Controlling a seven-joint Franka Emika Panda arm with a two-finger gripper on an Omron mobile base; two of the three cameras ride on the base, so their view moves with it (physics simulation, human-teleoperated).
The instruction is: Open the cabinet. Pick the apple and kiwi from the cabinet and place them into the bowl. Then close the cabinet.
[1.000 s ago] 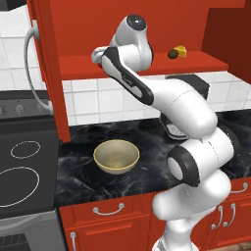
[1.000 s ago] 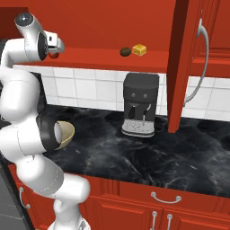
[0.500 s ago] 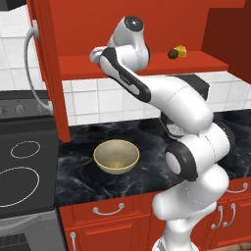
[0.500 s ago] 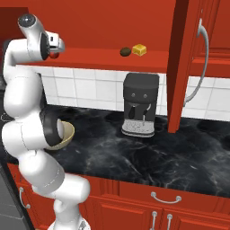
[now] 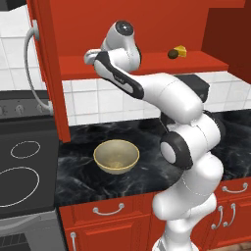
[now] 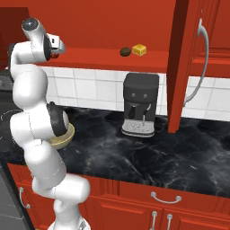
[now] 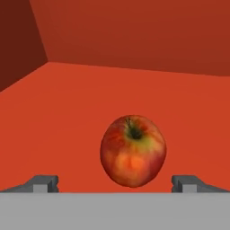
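Observation:
The cabinet [image 5: 147, 29] stands open, its left door [image 5: 46, 63] and right door [image 6: 186, 63] swung out. The red apple [image 7: 133, 150] rests on the cabinet shelf, close in front of my gripper [image 7: 116, 183]. My gripper is open, with the fingertips [image 7: 42, 183] wide on either side of the apple and not touching it. My hand [image 5: 122, 41] reaches into the left part of the cabinet. The dark kiwi [image 5: 172, 54] [image 6: 125, 52] lies farther right on the same shelf. The tan bowl [image 5: 116, 157] sits on the black counter below; in the right base view the bowl [image 6: 63, 140] is partly behind my arm.
A yellow cheese wedge [image 6: 139, 49] sits right beside the kiwi. A black coffee machine [image 6: 140, 104] stands on the counter against the tiles under the shelf. The stove [image 5: 19, 166] is left of the bowl. Red drawers [image 6: 166, 197] run below the counter edge.
My hand has shifted forward, deeper into the cabinet toward the apple. The jaws stay open, and the fruits and bowl have not moved.

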